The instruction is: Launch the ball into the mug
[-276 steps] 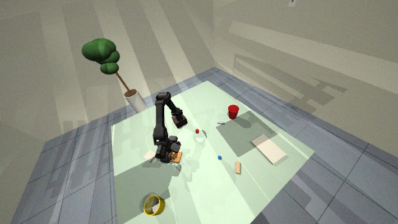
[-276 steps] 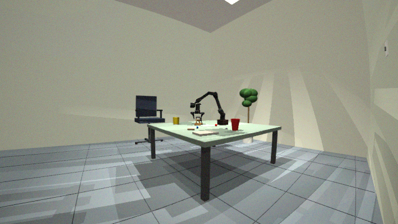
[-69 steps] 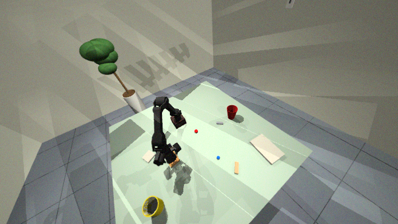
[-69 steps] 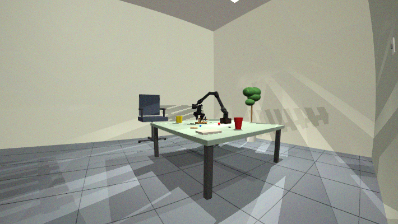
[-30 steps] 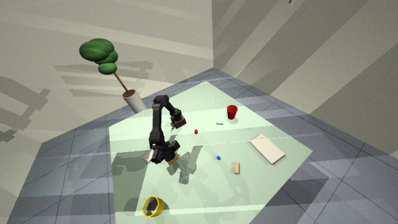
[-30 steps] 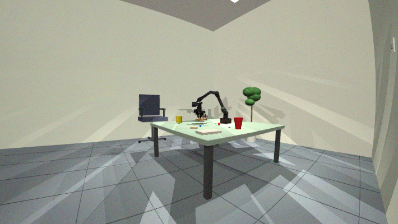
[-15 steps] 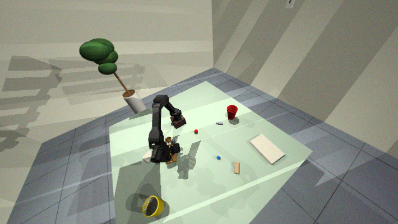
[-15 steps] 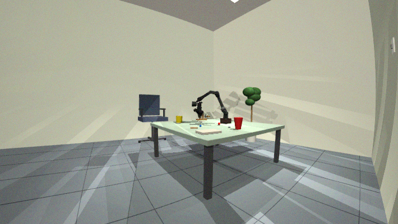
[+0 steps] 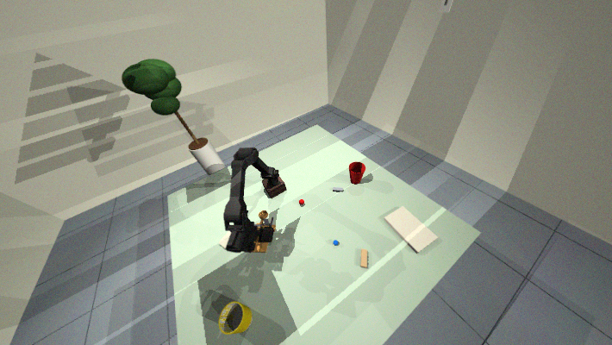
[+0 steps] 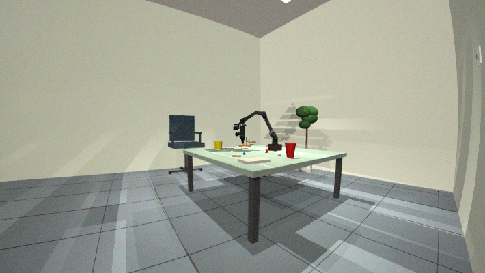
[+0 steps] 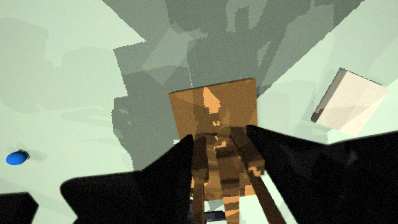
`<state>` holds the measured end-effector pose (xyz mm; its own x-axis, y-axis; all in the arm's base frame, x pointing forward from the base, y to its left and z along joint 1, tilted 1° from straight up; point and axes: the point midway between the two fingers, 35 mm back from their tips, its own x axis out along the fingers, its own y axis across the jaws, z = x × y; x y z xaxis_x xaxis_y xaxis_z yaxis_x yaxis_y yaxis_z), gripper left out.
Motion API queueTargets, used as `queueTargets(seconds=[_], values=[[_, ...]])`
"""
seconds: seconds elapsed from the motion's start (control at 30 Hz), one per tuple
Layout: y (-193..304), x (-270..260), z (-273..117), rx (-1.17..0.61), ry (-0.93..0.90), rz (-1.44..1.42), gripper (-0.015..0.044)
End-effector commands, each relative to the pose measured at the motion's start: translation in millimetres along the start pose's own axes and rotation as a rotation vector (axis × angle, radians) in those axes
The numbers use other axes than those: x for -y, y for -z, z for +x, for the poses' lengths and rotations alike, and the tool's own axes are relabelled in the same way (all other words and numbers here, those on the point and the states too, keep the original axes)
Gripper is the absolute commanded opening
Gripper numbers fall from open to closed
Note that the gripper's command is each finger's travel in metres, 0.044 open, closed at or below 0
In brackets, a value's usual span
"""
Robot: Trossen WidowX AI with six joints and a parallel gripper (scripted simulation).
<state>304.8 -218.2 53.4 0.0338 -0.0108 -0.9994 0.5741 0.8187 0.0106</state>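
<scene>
My gripper [image 9: 264, 241] [image 10: 242, 142] [image 11: 219, 134] is shut on the orange-brown wooden catapult [image 9: 260, 247] [image 10: 244, 145] [image 11: 235, 107], with its fingers on both sides of the frame. In the exterior view the catapult's base looks slightly raised over its shadow. Its round cup [image 9: 263, 214] shows no ball. A red ball [image 9: 302, 202] [image 10: 267, 151] and a blue ball [image 9: 335, 242] [image 10: 244, 153] [image 11: 16, 158] lie apart on the table [image 9: 345, 289]. The yellow mug [image 9: 246, 320] [image 10: 218, 145] stands upright near the table's front-left side in the top view. The arm partly hides the catapult.
A red cup [image 9: 356, 174] [image 10: 290, 150] stands beyond a small grey piece [image 9: 338, 189] [image 10: 279, 155]. A tan block [image 9: 364, 258] [image 10: 236, 155] lies near a large pale slab [image 9: 411, 228] [image 10: 254, 160]. A smaller pale block [image 9: 224, 240] [image 11: 352, 100] lies near the catapult.
</scene>
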Motion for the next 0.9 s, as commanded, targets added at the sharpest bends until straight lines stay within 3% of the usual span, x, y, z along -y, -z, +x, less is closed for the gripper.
queueTargets(seconds=[0.0,0.87], values=[[-2.4,0.9,0.0,0.005,0.002,0.011,0.0000],[-3.1,2.7,42.7,0.005,0.002,0.011,0.0000]])
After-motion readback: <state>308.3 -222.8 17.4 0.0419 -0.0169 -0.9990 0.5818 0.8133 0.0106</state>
